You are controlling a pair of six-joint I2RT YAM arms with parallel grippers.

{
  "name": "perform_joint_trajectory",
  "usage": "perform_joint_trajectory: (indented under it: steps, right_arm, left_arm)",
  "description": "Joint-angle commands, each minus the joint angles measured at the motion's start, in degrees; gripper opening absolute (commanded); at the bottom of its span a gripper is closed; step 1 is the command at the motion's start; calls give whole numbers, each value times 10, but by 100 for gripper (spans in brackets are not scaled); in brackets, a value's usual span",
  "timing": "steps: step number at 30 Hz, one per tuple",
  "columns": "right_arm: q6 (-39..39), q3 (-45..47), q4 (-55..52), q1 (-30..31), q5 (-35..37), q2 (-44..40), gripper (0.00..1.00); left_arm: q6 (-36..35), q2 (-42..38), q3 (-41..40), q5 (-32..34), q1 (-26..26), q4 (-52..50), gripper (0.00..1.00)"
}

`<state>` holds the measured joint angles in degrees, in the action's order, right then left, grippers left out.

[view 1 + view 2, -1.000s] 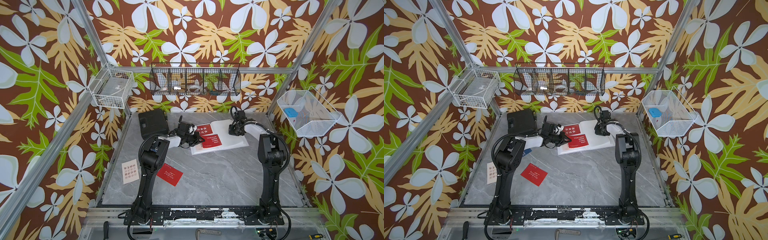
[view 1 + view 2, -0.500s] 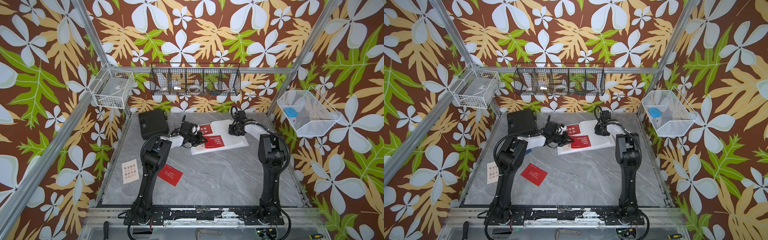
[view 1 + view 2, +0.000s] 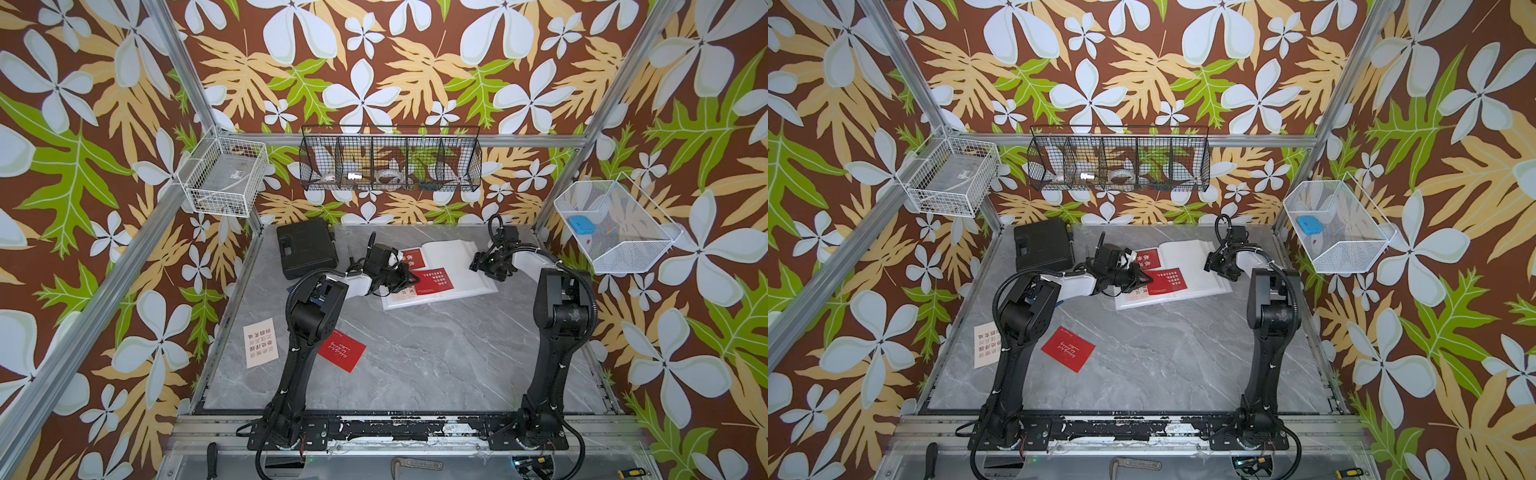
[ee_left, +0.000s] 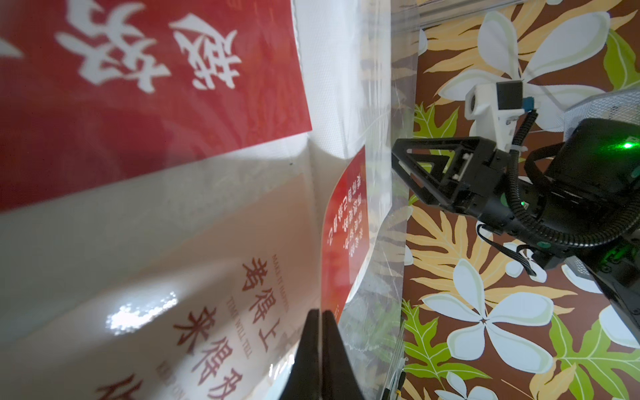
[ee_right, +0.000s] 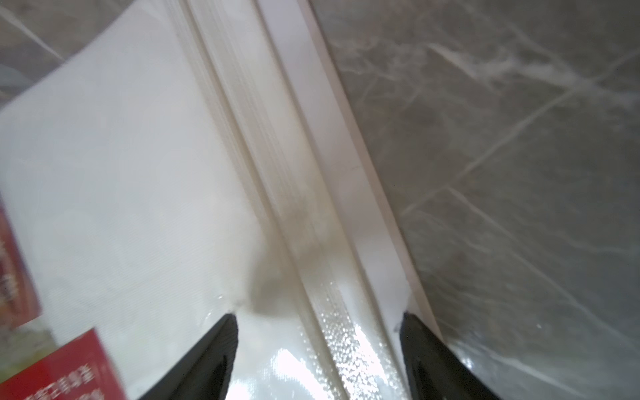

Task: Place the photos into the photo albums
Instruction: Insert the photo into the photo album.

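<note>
Cream photo (image 3: 260,348) and loose red photo (image 3: 342,351) lie on the desk (image 3: 436,353), left side, nearest the left arm. Left tool (image 4: 321,315): pinched shut on second red photo (image 3: 434,279), long axis across the open album (image 3: 453,257) page. Right tool (image 5: 318,315): jaws wide, empty, over the album's right edge.

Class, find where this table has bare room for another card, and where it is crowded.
Bare: the table between the loose red card, album and right arm. Crowded: the back, around the black case, album, left gripper and right gripper.
</note>
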<state>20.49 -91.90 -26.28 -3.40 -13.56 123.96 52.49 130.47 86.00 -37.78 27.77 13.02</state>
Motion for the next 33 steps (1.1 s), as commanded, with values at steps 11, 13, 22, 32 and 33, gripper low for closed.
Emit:
perform_joint_trajectory:
  steps: [11, 13, 22, 32, 33]
  right_arm:
    - [-22, -22, -8, -14, -11, 38, 97]
    - [-23, -17, -6, -14, -8, 36, 98]
    - [5, 56, 37, -5, -102, 18, 96]
    - [15, 113, 45, 9, -79, -22, 95]
    - [18, 116, 46, 9, -85, -25, 94]
  left_arm:
    - [-37, -19, 33, 91, 30, -83, 63]
    - [-38, -19, 42, 105, 36, -98, 67]
    - [-49, 7, 95, 144, 41, -152, 82]
    - [-41, 54, 183, 142, 63, -186, 91]
    - [-38, 55, 182, 141, 64, -185, 91]
